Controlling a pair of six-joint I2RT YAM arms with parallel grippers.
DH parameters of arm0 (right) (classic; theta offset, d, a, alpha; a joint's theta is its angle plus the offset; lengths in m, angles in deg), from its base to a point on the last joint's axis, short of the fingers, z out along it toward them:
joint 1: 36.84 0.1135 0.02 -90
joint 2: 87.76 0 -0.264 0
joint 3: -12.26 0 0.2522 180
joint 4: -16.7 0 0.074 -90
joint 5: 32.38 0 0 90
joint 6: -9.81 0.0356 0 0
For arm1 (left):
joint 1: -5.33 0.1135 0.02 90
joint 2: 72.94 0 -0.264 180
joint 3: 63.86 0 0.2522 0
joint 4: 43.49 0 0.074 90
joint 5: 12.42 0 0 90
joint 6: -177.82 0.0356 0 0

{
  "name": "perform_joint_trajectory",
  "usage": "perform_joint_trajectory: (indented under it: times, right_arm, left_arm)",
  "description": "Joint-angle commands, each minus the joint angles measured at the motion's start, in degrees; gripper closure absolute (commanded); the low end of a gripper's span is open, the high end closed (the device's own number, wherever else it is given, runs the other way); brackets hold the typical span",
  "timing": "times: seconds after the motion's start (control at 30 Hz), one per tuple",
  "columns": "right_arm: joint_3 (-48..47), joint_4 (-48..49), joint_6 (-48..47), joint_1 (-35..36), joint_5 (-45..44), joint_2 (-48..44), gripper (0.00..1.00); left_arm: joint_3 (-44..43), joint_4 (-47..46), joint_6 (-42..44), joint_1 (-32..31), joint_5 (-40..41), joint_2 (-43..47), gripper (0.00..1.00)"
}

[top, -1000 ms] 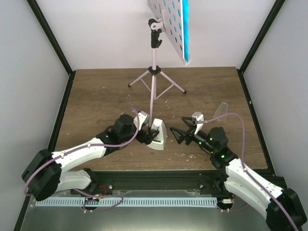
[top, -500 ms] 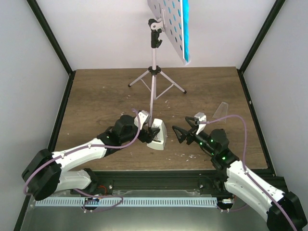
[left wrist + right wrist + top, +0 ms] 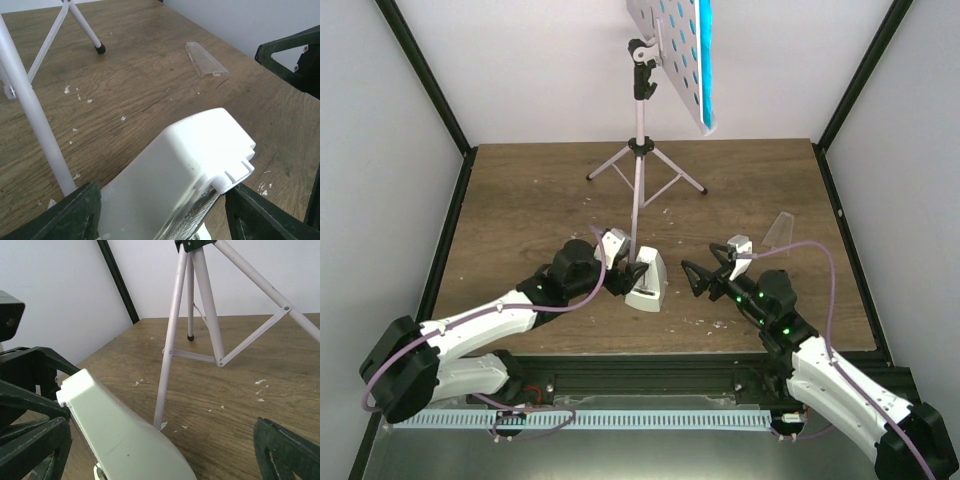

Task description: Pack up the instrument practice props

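Step one, I think, is grabbing the metronome [image 3: 646,280], the small white box that ticks. It sits near the front of the table [image 3: 520,200], between my two arms. My left gripper [image 3: 632,283] is around it. One dark finger [image 3: 75,215] is on one side and its twin is on the other, both right up against the white shell. I cannot tell if they squeeze it yet or only touch it.

My right gripper [image 3: 694,279] hangs near the metronome, on its other side. Its fingers are wide apart and hold nothing.

One thin leg of the music stand [image 3: 640,190] comes down just beside the metronome. The stand is on its legs farther back, and the teal booklet [image 3: 704,60] rests on its desk, up high. A clear plastic piece [image 3: 778,230] lies on the wood, well apart, past my right arm.

Next, I guess I need a firm squeeze so the smooth shell does not slip. Then comes a slow lift, up and away from that thin leg, because a bump could tip the stand and the booklet. I see no box or bag, so I cannot say where the metronome goes.
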Motion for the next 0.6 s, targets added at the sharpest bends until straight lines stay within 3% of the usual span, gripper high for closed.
perform_joint_trajectory:
  times: [0.0,0.1,0.2,0.3,0.33,0.4,0.5,0.57]
  right_arm:
    - [0.0,-0.8,0.5,-0.3,-2.6,-1.0,0.0]
    - [0.1,-1.6,0.6,-0.3,-3.3,-1.3,0.0]
    - [-0.2,-3.5,1.4,-0.3,-5.5,-1.6,0.0]
    - [-1.9,-7.5,4.7,-0.3,-11.5,-1.8,0.0]
    - [-3.2,-9.0,4.6,-0.4,-13.4,-1.6,0.0]
    - [-7.2,-14.6,3.6,-1.9,-15.7,-0.1,0.0]
    - [-14.0,-21.0,3.8,-9.9,-14.4,6.3,0.0]
    - [-16.7,-22.6,5.7,-17.3,-9.3,11.0,0.0]
  left_arm:
    - [1.1,-0.7,-0.1,-0.2,0.0,2.4,0.32]
    - [2.2,-1.2,-1.1,-0.2,0.3,4.5,0.38]
    - [2.5,-0.9,-2.4,-0.2,0.5,7.1,0.37]
    - [-1.2,4.7,-4.3,-0.2,0.0,10.0,0.23]
    - [-3.8,7.6,-4.3,0.0,-0.6,11.0,0.14]
    - [-10.4,13.4,-4.5,2.7,-7.5,12.1,0.02]
    - [-24.0,21.8,-6.5,11.1,-23.0,10.5,0.0]
    - [-31.3,28.3,-5.7,15.8,-26.8,8.8,0.0]
